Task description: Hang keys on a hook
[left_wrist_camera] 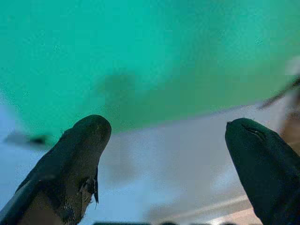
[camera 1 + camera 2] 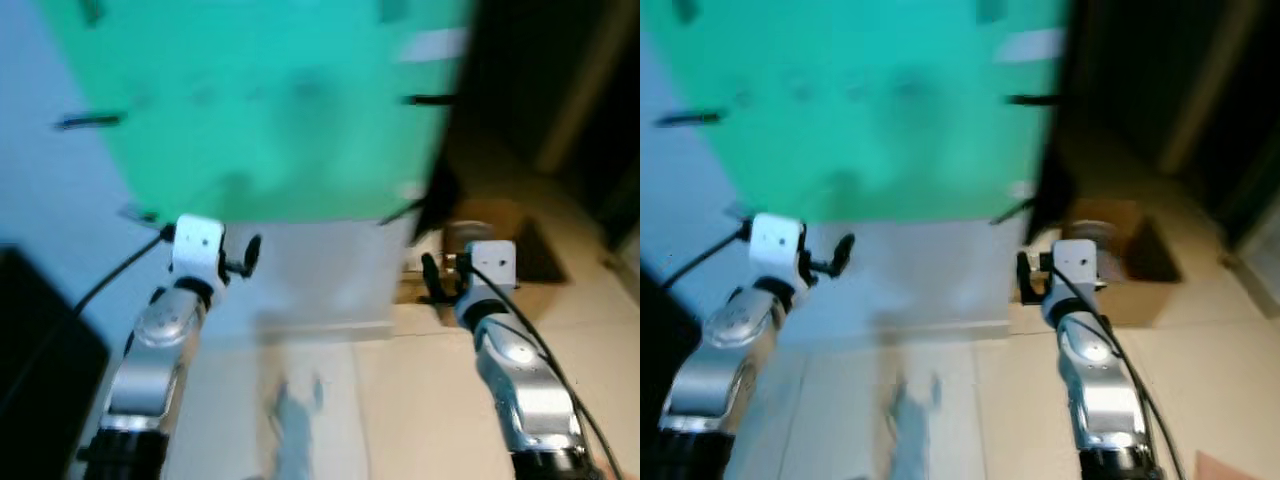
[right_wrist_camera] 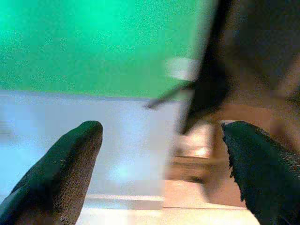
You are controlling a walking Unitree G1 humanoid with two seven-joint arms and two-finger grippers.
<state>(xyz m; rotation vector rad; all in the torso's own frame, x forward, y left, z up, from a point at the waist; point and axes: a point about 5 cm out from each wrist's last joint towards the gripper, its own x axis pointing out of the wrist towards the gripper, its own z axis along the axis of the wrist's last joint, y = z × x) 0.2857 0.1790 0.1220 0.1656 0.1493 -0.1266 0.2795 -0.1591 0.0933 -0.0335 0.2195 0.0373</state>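
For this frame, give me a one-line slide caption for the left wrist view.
Open left gripper, holding nothing, faces a green wall panel above a pale wall.

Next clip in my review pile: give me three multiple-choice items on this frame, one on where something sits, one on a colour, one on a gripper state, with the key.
1. Where is the cardboard box?
A. On the floor beyond the right gripper
B. Beside the left gripper
C. On a table

2. What colour is the big panel on the wall?
A. Red
B. Green
C. Yellow

3. How do the left gripper fingers stand?
A. Shut on keys
B. Shut, holding nothing
C. Open, holding nothing

Key: 1 A, the box sits on the tiled floor past the right arm; 2 B, the panel is plainly green in every view; 3 C, the left wrist view shows a wide gap between the two fingers with only wall behind.
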